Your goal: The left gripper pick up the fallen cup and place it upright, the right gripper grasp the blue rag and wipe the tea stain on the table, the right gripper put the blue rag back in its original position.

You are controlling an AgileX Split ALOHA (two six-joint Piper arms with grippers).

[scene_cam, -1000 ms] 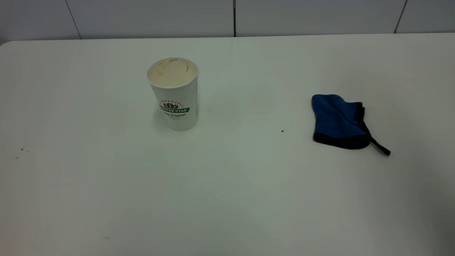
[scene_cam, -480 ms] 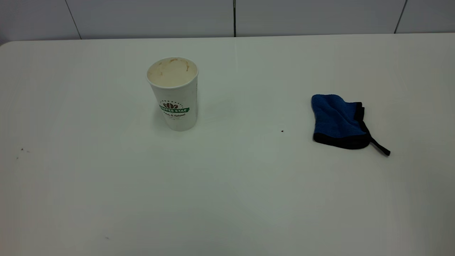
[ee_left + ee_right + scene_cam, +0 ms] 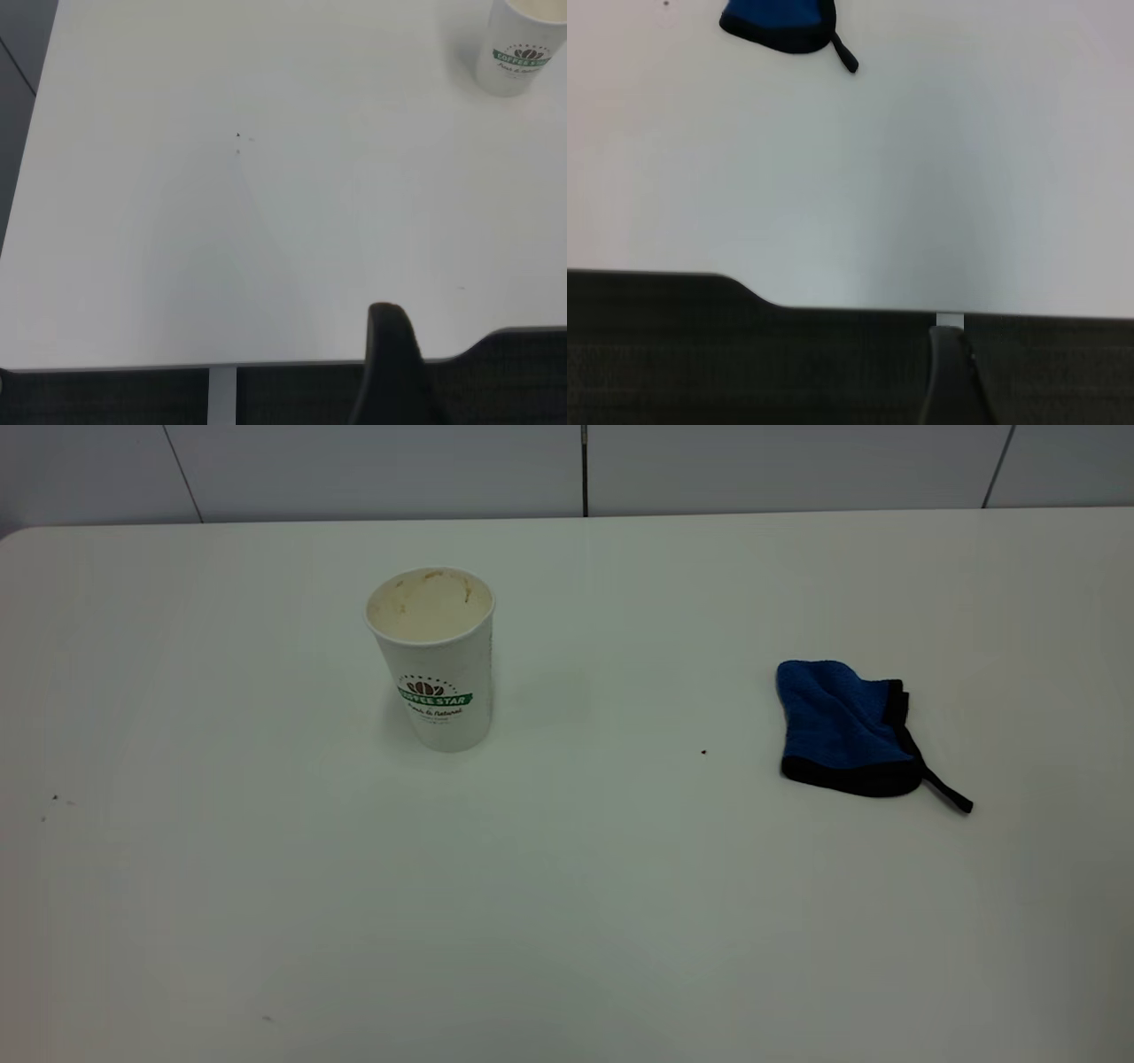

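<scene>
The white cup [image 3: 434, 660] with the green "COFFEE STAR" logo stands upright left of the middle of the table [image 3: 567, 886], its stained cream inside showing; the left wrist view also catches the cup [image 3: 523, 49]. The blue rag [image 3: 842, 728] lies crumpled at the right, black edging and loop tail toward the front; in the right wrist view the blue rag [image 3: 780, 22] is far off. No tea stain shows on the table. Neither arm appears in the exterior view. My left gripper [image 3: 390, 354] and right gripper [image 3: 950, 372] sit pulled back past the table's edge, holding nothing I can see.
A tiny dark speck [image 3: 703, 752] lies between cup and rag, and more specks [image 3: 53, 798] sit at the far left. A grey tiled wall [image 3: 585, 469] runs behind the table. Dark floor [image 3: 744, 354] lies beyond the table edge in both wrist views.
</scene>
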